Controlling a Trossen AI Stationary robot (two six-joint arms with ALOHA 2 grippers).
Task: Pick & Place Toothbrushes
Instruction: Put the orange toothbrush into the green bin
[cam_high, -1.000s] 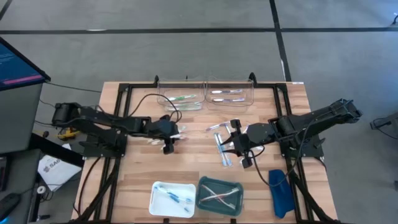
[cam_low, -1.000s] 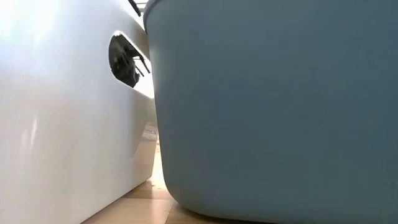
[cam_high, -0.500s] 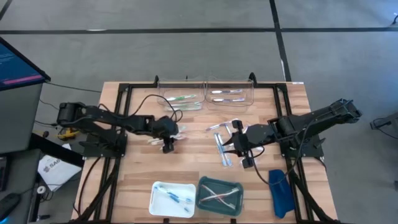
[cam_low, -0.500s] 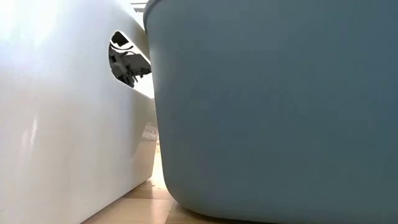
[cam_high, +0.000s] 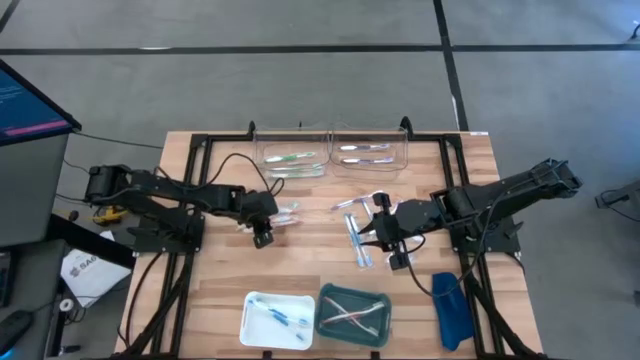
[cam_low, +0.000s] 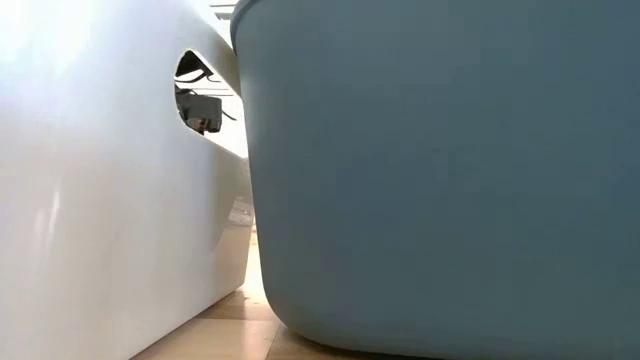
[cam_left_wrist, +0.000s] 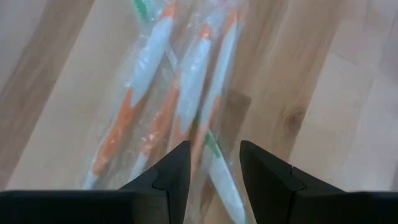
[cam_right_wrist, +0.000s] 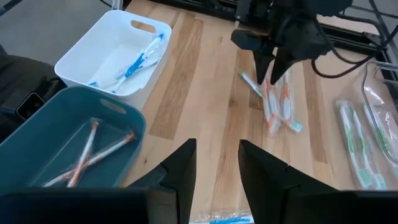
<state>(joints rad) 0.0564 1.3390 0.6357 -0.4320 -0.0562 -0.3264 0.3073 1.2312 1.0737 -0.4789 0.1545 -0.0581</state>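
Several orange-and-white toothbrushes (cam_left_wrist: 186, 93) in clear wraps lie flat in a loose bunch on the wooden table (cam_high: 230, 270), left of centre (cam_high: 287, 212). My left gripper (cam_left_wrist: 214, 165) stands open just above their near end, pointing steeply down (cam_right_wrist: 271, 76). One green-tipped brush (cam_left_wrist: 214, 146) runs between its fingers, and I cannot tell whether they touch it. Blue and silvery toothbrushes (cam_high: 355, 240) lie at the table's middle. My right gripper (cam_right_wrist: 217, 165) hovers open above them (cam_high: 372, 232) with nothing between its fingers.
A white bin (cam_right_wrist: 81, 62) holding blue brushes and a teal bin (cam_right_wrist: 37, 149) holding orange ones stand at the near edge. They fill the low view (cam_low: 100, 200) (cam_low: 450, 180). Two clear trays (cam_high: 290, 160) (cam_high: 372, 155) hold brushes at the far edge. A dark-blue oblong object (cam_high: 450, 310) lies near right.
My left gripper has tipped more steeply downward, rolled a little and sunk slightly over the orange toothbrushes. The toothbrushes lie as before.
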